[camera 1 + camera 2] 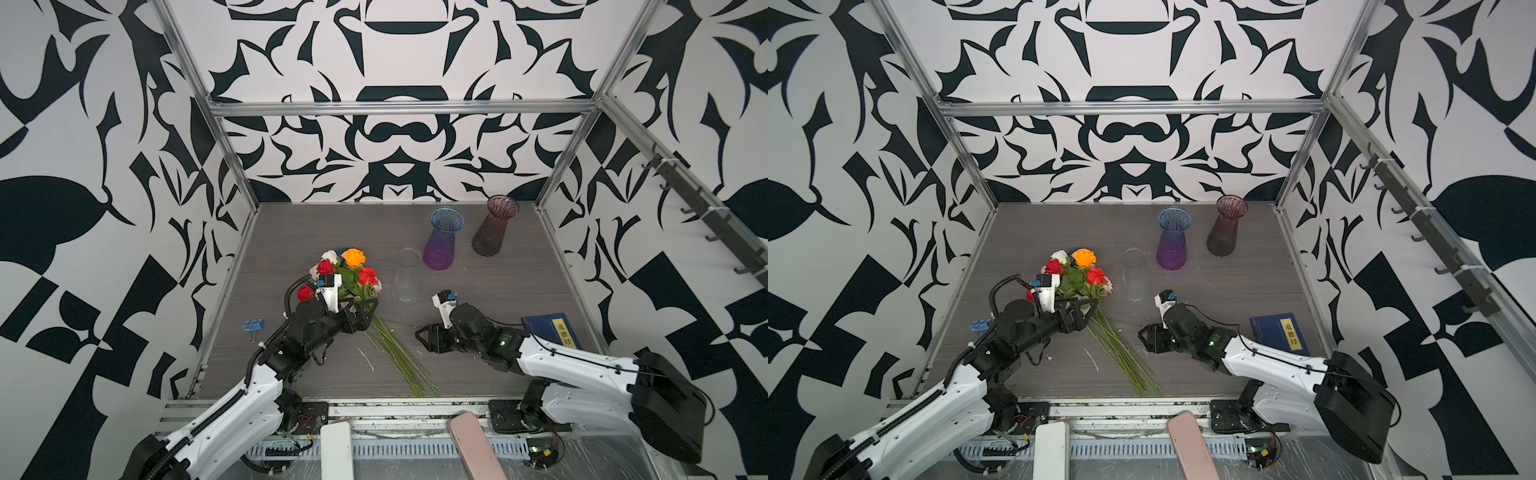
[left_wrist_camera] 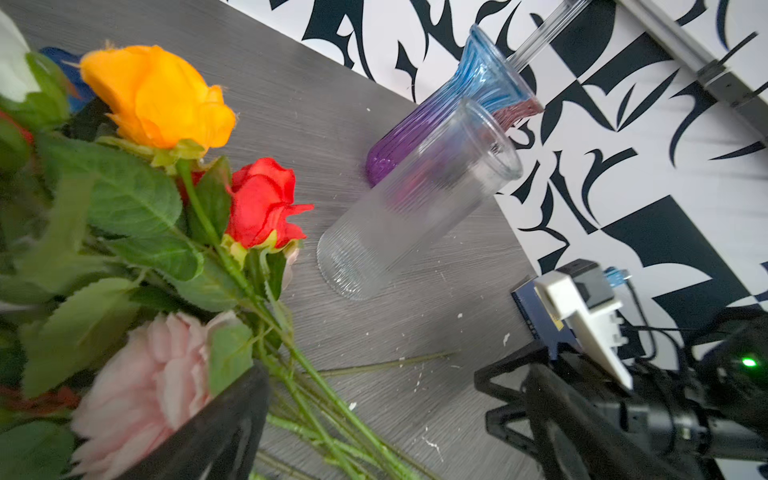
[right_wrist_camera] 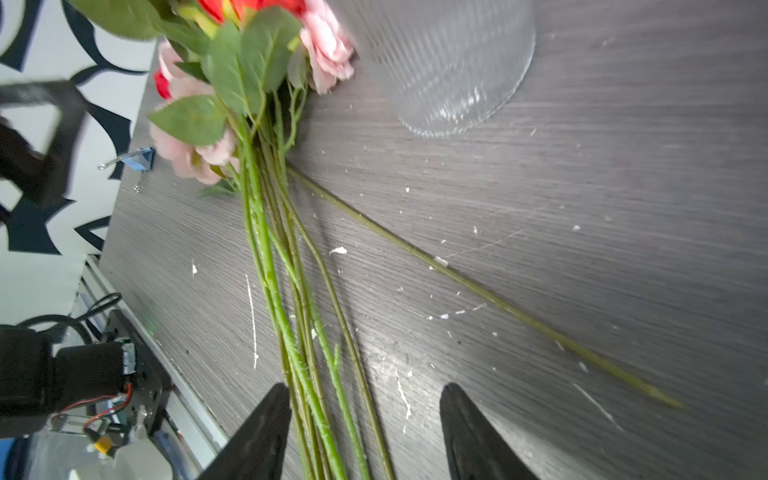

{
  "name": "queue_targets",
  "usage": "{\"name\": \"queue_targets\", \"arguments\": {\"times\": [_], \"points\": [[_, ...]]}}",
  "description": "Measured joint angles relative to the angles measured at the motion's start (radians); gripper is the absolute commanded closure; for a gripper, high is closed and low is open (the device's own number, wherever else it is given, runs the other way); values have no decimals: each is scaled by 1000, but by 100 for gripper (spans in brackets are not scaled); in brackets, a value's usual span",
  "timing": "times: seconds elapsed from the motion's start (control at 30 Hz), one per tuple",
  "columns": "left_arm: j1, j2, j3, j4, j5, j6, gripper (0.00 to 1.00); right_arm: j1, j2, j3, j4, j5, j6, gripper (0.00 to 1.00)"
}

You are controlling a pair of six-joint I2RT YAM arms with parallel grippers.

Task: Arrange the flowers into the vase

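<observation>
The flowers (image 1: 349, 272) lie as one bunch on the grey table (image 1: 498, 374): orange, red, pink and white blooms with green leaves, and stems (image 1: 401, 357) fanning toward the front edge. My left gripper (image 1: 363, 308) is open and hangs over the stems just below the blooms; one finger (image 2: 216, 432) shows beside a pink bloom (image 2: 141, 386). My right gripper (image 1: 420, 337) sits just right of the stems. In the right wrist view its jaws (image 3: 365, 390) stand apart with several stems (image 3: 307, 374) between them. A clear vase (image 1: 406, 274) stands upright beside the blooms.
A blue-to-purple vase (image 1: 442, 239) and a brownish-pink vase (image 1: 494, 226) stand at the back right. One loose stem (image 3: 478, 286) lies apart from the bunch. A blue binder clip (image 1: 253, 325) lies at the left, a blue book (image 1: 550, 330) at the right.
</observation>
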Motion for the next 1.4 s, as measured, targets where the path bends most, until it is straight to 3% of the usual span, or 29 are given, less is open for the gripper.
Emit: {"name": "queue_targets", "arguments": {"times": [0.1, 0.37, 0.57, 0.8, 1.1, 1.4], "points": [[1, -17, 0, -10, 0, -5, 1, 0, 27, 1, 9, -26, -6, 53], [11, -71, -49, 10, -20, -31, 1, 0, 131, 54, 39, -114, -29, 55], [17, -16, -66, 58, -18, -48, 1, 19, 259, 128, 55, -189, -52, 55], [18, 103, -65, 95, 23, -48, 3, 31, 283, 146, 55, -227, -61, 53], [18, 78, -65, 111, 29, -49, 1, 43, 366, 216, 24, -246, -76, 53], [18, 77, -65, 111, 30, -49, 1, 58, 401, 247, -10, -246, -87, 68]]}}
